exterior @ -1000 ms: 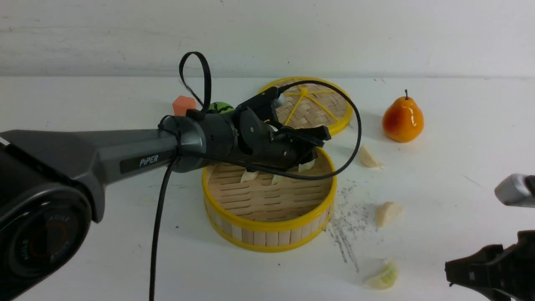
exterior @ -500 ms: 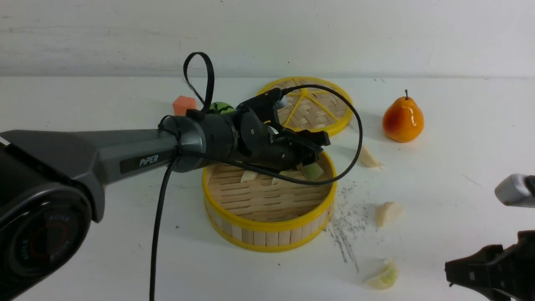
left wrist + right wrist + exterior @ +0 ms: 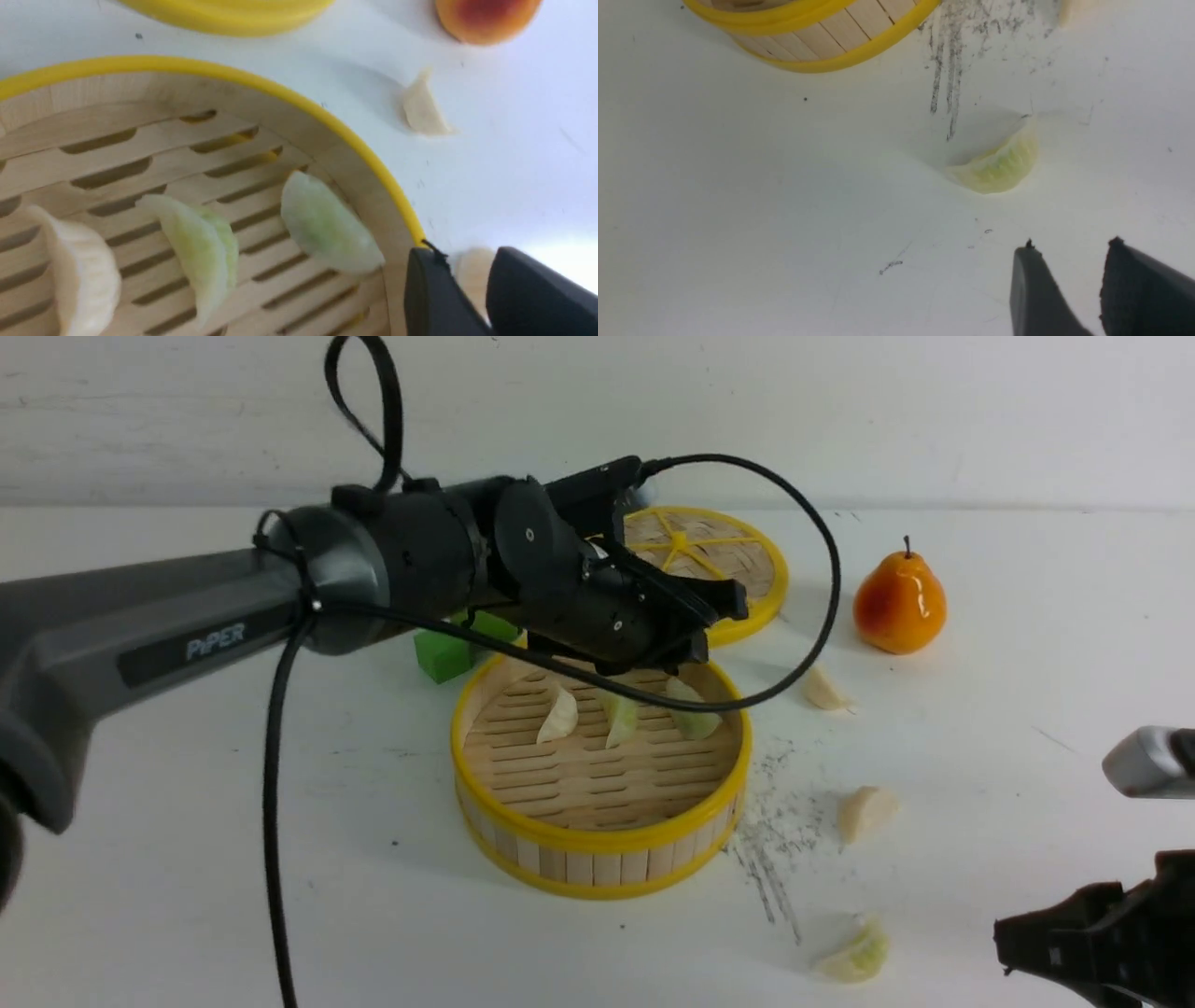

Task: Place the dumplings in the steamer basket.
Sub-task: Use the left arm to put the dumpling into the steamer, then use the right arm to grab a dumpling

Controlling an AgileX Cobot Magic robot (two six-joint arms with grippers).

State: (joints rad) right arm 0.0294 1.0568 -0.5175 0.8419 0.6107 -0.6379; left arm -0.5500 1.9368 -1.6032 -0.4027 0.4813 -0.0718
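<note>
The steamer basket (image 3: 597, 845) stands mid-table with three dumplings on its slatted floor: a white one (image 3: 558, 714) and two green ones (image 3: 619, 717) (image 3: 693, 714). My left gripper (image 3: 721, 627) hangs above the basket's far right rim, jaws a little apart and empty, so open. In the left wrist view its fingers (image 3: 434, 289) frame a white dumpling (image 3: 473, 275) lying on the table beyond the rim (image 3: 373, 163). Outside the basket lie two white dumplings (image 3: 823, 689) (image 3: 866, 812) and a green one (image 3: 857, 952). My right gripper (image 3: 1070, 246) is open over bare table, short of that green dumpling (image 3: 999, 163).
The flat woven lid (image 3: 738, 569) lies behind the basket. A pear (image 3: 899, 602) stands at the back right. A green cube (image 3: 443, 653) sits left of the basket, under my left arm. Grey scuff marks (image 3: 775, 840) streak the table right of the basket.
My left gripper let a green dumpling drop into the basket, then rose, its jaws narrowing. The green cube has come into sight. The right arm stayed still.
</note>
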